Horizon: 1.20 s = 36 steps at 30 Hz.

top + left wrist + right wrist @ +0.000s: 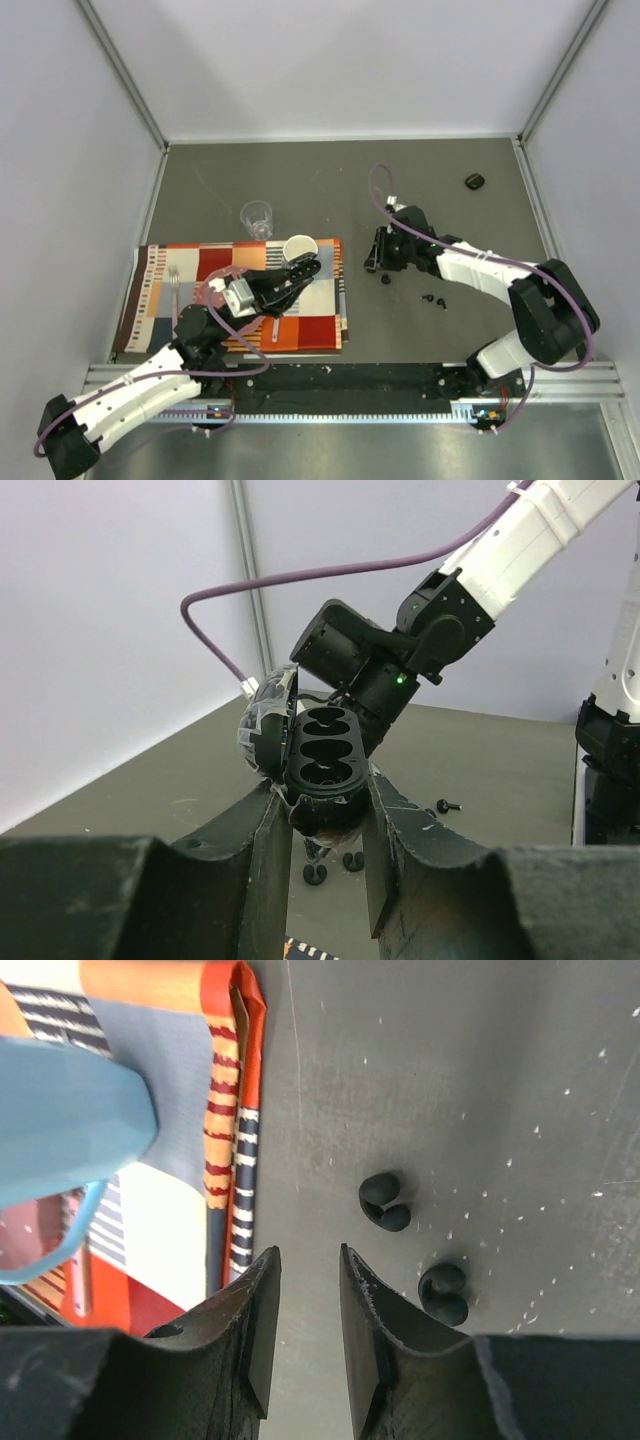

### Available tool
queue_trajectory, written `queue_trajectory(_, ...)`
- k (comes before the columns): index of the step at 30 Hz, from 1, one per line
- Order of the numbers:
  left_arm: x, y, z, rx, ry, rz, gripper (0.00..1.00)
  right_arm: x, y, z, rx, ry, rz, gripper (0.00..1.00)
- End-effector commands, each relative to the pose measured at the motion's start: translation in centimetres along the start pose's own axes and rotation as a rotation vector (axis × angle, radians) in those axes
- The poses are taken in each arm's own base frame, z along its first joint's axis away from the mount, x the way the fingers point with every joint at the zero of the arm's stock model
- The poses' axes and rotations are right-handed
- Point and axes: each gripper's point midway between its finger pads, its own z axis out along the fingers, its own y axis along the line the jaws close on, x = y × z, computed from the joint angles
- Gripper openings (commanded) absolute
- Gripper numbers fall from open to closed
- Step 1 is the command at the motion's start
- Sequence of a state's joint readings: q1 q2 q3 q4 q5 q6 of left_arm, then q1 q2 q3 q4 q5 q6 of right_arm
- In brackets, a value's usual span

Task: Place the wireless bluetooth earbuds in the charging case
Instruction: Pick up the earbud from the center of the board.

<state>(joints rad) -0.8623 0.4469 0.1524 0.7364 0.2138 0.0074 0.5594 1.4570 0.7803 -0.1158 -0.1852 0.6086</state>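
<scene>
My left gripper (322, 780) is shut on the base of an open black charging case (322, 760) and holds it above the table, lid (265, 725) swung left. Its wells look empty. In the top view this gripper (303, 270) is over the cloth, next to the white mug (298, 247). My right gripper (305, 1252) is open by a narrow gap and empty, low over the bare table. Two black earbuds (384, 1202) (444, 1293) lie just right of its fingers. More earbuds (428, 298) (441, 302) lie nearer the front, and one (445, 806) shows in the left wrist view.
A striped patchwork cloth (320, 330) with a fork (174, 285) covers the left front. A clear glass (257, 217) stands behind it. A second black case (475, 181) lies at the far right. The cloth's edge (225, 1160) is just left of my right gripper.
</scene>
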Motion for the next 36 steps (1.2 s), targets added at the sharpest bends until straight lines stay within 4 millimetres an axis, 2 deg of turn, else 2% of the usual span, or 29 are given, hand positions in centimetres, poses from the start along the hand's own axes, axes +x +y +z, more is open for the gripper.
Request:
queue_trajectory(1,-0.8,0.4,0.0,-0.021,-0.034,0.016,0.0,0.3,0.9,0.6,0.002,0.046,-0.121,0.3)
queue_trajectory(8,-0.7,0.4,0.0,-0.019,-0.031,0.021,0.0,0.4,0.4,1.7,0.052,0.064,-0.149,0.3)
queue_trajectory(36,-0.4,0.6,-0.1,-0.027,-0.023,0.023,0.0,0.1,-2.0,2.9,0.182,0.089,-0.207,0.29)
